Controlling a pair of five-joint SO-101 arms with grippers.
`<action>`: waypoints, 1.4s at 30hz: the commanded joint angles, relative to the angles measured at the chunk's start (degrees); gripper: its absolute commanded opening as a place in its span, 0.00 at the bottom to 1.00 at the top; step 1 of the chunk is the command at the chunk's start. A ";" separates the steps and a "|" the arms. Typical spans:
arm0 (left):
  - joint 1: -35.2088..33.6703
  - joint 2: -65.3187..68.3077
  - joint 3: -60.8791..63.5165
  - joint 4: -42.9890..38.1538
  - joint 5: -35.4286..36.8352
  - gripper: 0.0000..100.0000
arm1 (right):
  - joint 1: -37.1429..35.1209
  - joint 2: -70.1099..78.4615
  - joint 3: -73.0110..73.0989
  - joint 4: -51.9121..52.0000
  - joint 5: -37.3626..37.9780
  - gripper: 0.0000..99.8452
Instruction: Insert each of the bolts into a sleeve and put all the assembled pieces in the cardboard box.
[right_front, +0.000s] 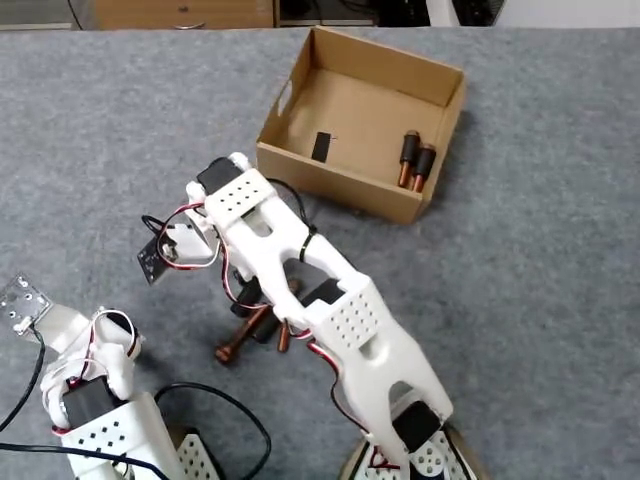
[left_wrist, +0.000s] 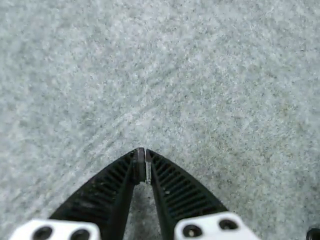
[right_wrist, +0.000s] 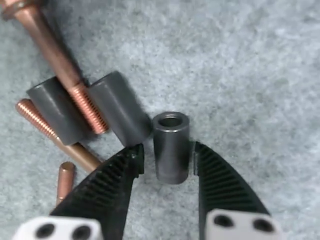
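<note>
The right gripper (right_wrist: 166, 161) is spread either side of an upright sleeve (right_wrist: 171, 137), likely to grip it for a bolt (right_wrist: 47, 42), while the left gripper (left_wrist: 145, 167), pressed together, hangs above carpet (left_wrist: 200, 75).

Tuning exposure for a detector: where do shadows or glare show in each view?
High view: soft shadow under the right arm over the bolts. Right wrist view: mild sheen on the sleeve rim inside the open right end effector, no harsh glare. Left wrist view: flat light on the mat, shadow beneath the shut left end effector.
</note>
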 joint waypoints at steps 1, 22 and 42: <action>-0.70 -1.71 0.62 -0.62 -0.35 0.02 | -2.33 0.04 -4.44 0.26 -1.85 0.19; -0.70 -1.63 0.62 -0.62 -0.35 0.02 | -1.36 -0.13 -3.65 0.62 -1.85 0.00; -0.09 -1.89 0.62 -2.29 -0.44 0.02 | 15.69 -3.12 -54.20 5.27 -13.10 0.00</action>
